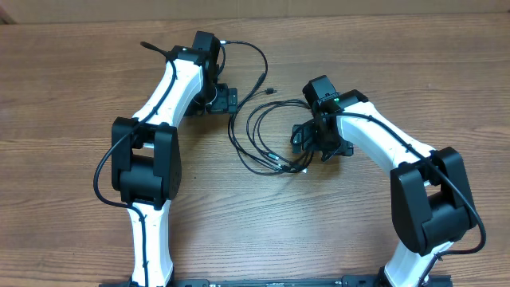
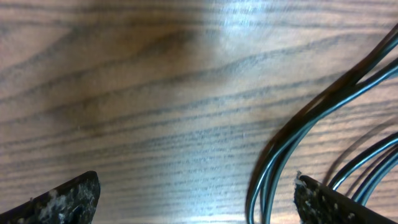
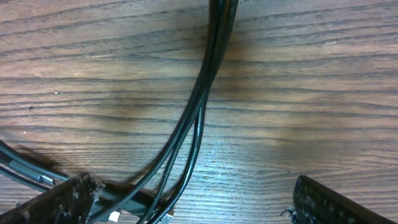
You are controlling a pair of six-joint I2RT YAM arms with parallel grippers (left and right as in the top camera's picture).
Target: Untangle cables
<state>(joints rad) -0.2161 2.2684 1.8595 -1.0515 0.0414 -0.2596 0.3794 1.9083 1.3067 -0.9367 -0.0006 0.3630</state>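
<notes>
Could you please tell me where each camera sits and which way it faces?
Overhead: fixed above, looking down at an angle on the table, the left arm, the right arm and the cables.
Left wrist: on the left arm, facing down at the table; left end effector open at the bottom, cables at right.
Right wrist: likewise; right end effector open, straddling the cables.
Shared: all see the cables and table.
</notes>
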